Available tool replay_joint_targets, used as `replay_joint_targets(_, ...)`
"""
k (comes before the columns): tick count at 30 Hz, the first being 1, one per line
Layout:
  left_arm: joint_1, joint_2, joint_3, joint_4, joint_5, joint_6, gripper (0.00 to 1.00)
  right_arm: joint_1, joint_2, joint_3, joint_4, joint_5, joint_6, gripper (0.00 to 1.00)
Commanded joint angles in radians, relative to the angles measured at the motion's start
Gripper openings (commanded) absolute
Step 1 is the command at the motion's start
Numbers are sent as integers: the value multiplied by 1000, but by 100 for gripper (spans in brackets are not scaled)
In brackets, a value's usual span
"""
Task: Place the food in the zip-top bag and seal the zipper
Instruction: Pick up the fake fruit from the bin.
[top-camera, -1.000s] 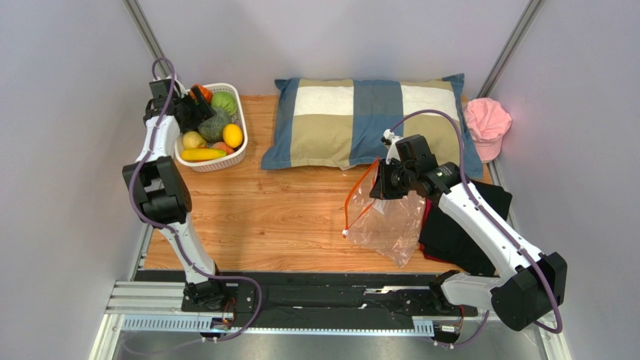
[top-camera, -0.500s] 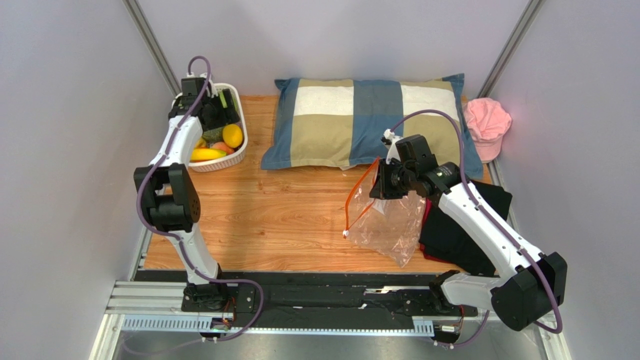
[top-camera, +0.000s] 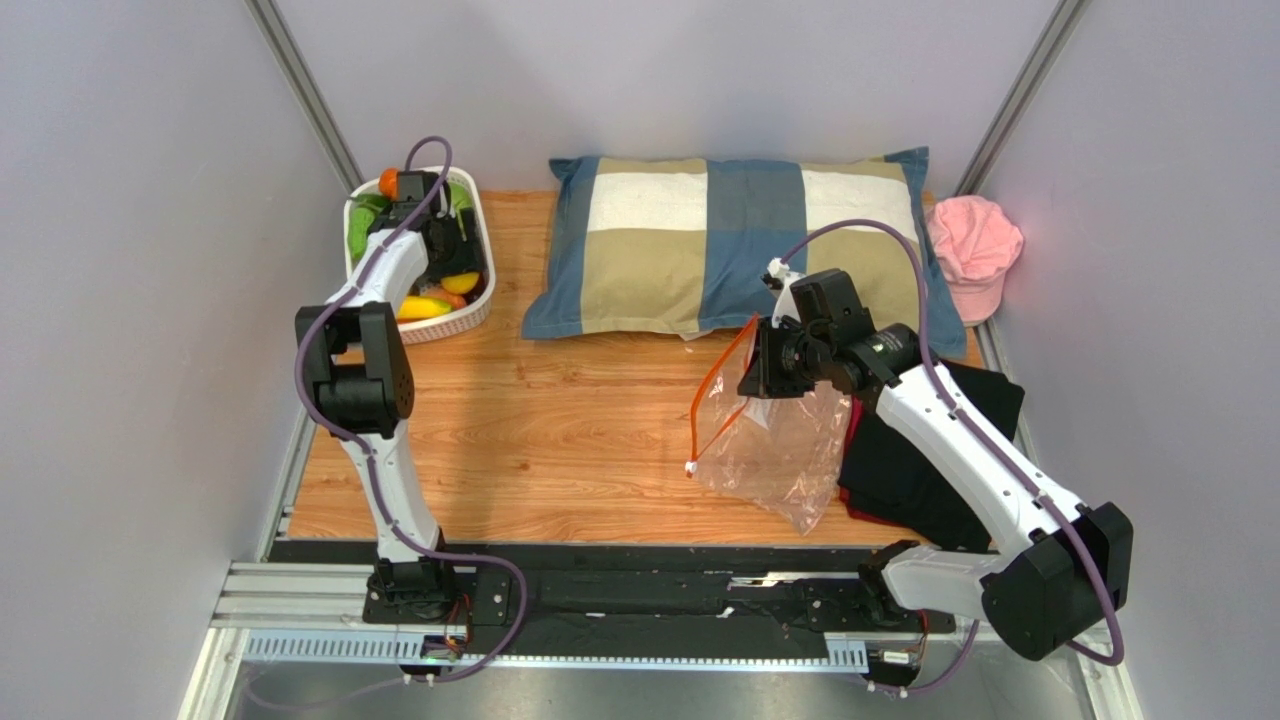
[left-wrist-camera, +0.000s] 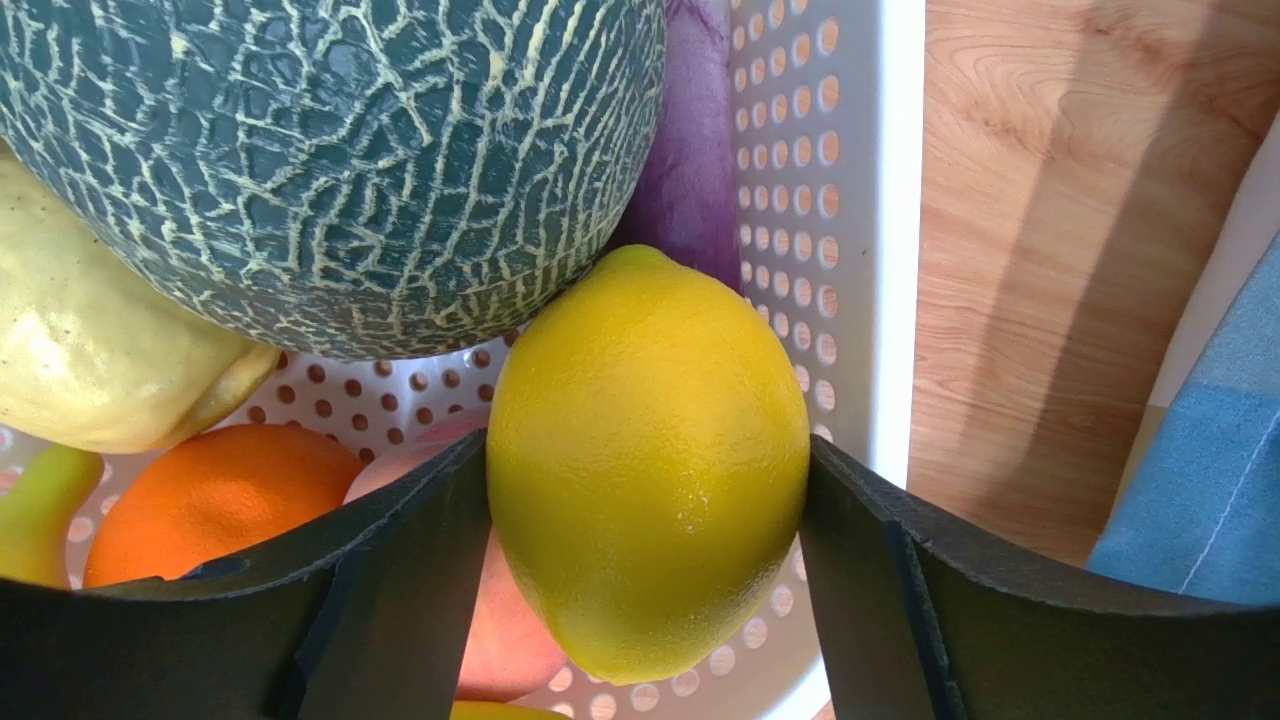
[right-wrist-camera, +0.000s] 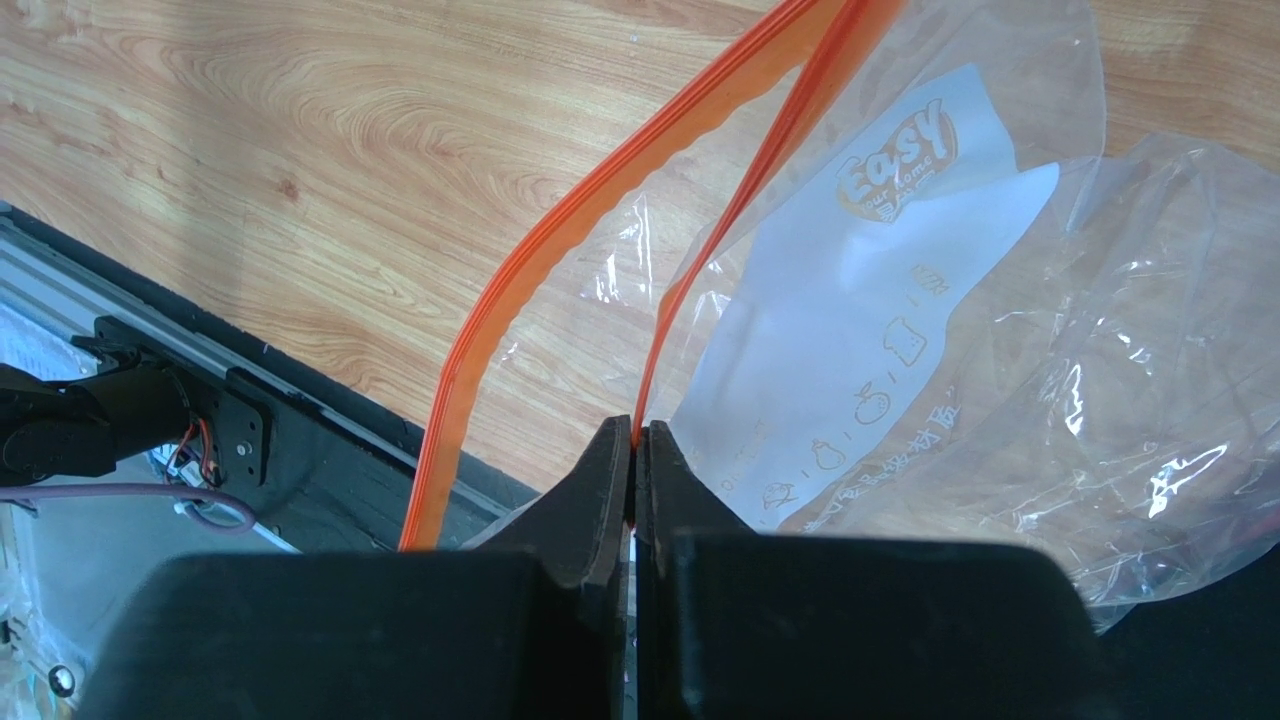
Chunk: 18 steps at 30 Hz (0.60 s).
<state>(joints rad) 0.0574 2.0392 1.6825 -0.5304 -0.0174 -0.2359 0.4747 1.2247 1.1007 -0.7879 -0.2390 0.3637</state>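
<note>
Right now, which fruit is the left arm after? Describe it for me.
Find the white basket at the far left corner of the table. Inside, beside the netted green melon, sits a lemon between the black jaws: smooth yellow, egg-shaped.

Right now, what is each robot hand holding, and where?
The left hand is still closing on the lemon's sides. The right hand pinches the bag by its zipper.

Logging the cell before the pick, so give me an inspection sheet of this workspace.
Surface: wooden table.
Job's things: lemon in white basket; zip-top bag held up by its zipper, mouth open.
Clutter: pillow, pink cap, black cloth, melon.
Grippers: left gripper jaws against both sides of lemon; right gripper shut on zipper.
Cables: purple cable looping over each arm.
Surroundings: grey walls.
</note>
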Motion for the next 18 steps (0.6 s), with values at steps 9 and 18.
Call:
replay_joint_targets(9,2,-256,28,-28,81,7,29,-1,-17,65,73,-118,58,0)
replay_joint_targets(18,-100,-617,-69,-66,439,-17,17,-1,-68,57,214,-260,184,0)
